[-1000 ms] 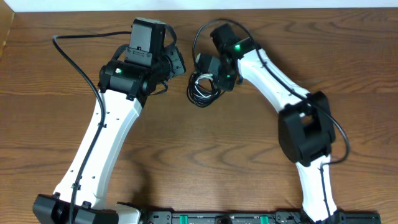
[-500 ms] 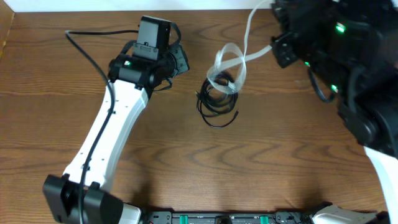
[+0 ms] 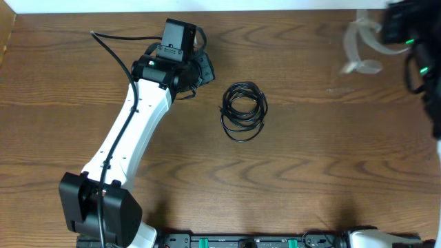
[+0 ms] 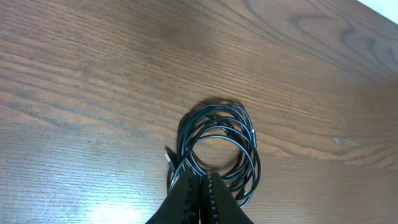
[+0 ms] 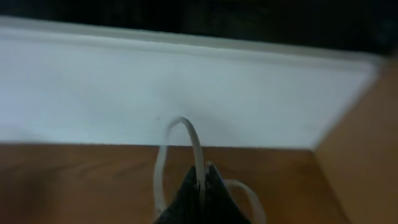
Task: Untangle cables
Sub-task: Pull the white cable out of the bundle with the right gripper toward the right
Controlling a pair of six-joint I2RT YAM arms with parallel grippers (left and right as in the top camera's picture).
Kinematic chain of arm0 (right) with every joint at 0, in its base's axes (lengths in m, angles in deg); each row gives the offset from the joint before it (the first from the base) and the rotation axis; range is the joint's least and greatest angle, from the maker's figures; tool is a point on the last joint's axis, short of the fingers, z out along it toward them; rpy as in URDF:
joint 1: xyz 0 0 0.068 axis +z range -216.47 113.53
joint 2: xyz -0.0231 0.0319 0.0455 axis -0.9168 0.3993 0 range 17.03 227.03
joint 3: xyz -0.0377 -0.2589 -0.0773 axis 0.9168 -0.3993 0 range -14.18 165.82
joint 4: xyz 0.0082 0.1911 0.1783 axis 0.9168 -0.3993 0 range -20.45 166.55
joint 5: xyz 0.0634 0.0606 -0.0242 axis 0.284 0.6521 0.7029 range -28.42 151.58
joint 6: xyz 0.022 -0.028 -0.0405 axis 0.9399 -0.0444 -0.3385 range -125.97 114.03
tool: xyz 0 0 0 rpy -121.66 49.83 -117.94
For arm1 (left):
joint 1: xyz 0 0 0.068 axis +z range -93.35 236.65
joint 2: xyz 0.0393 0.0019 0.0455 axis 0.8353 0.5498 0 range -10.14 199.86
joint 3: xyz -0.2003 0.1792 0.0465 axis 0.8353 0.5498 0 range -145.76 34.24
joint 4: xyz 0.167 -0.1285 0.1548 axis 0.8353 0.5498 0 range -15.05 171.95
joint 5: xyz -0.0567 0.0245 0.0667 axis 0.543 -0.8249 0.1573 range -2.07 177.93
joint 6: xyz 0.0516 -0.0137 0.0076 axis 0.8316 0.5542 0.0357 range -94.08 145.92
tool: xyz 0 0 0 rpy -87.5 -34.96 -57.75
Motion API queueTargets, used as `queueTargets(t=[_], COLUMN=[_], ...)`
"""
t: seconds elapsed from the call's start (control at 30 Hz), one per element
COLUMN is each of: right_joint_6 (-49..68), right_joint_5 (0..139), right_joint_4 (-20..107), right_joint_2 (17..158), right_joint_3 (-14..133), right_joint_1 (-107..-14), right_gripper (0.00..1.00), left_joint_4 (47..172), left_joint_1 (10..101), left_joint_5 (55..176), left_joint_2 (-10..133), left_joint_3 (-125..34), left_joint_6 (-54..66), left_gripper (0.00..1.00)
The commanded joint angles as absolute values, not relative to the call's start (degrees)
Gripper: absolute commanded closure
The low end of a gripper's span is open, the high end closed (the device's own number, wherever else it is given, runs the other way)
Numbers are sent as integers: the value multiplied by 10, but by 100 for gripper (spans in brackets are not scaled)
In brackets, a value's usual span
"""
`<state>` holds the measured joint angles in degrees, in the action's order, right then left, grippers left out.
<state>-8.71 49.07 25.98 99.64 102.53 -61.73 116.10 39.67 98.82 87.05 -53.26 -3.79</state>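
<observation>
At lower left of the overhead view, your left arm [image 3: 131, 131] rises from its base and runs diagonally to the upper centre-left, with the wrist bent toward the right. The left gripper [image 4: 200, 186] has both fingers pressed together, tips pointing at the black coil [image 3: 243, 111]. Seen from overhead, the tips stand near the coil's upper left, apart from it.

At the upper right edge, your right arm [image 3: 417, 21] shows only as a dark, blurred mass, well apart from the coil. The right gripper [image 5: 203, 175] is closed, pinching the whitish strand [image 3: 360, 48]. From the right wrist, the strand arches up from between the 2 fingertips and falls back on either side.

Cables, condition: the black coil lies flat on the table [image 3: 331, 165] just right of centre, 1 tidy round bundle of several overlapping loops. From the left wrist, 1 small plug end [image 4: 168, 153] shows at its left rim. The whitish strand hangs in loose loops at upper right, well apart from the coil. Whether it touches the table cannot be told.
</observation>
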Motion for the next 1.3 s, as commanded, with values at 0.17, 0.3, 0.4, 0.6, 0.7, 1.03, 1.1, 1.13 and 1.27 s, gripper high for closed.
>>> queueTargets(t=[0.17,0.3,0.4,0.6,0.7,1.03,1.1,1.13,1.27], right_joint_6=[-58,-65,-74,-78,-84,-157,-164,-173,-203], right_joint_5=[486,486,484,486,516,659,643,642,652], right_joint_4=[274,280,304,361,405,598,603,603,610], right_joint_2=[1023,1059,1100,1158,1167,1207,1235,1252,1334], right_joint_3=[1024,1024,1024,1024,1024,1024,1024,1024,1024], right_joint_1=[-770,-830,-877,-932,-946,-943,-949,-954,-984], right_gripper=[99,99,99,99,99,99,99,99,99], left_joint_4=[1162,1163,1164,1167,1170,1191,1189,1188,1186], left_joint_1=[399,399,399,399,399,399,399,399,399], left_joint_5=[995,995,995,995,995,995,995,995,995], left_joint_2=[868,868,868,868,868,868,868,868,868], left_joint_3=[-530,-530,-530,-530,-530,-530,-530,-530,-530], left_joint_6=[-22,-22,-19,-17,-17,9,8,8,9], left_gripper=[92,92,92,92,92,92,92,92,92])
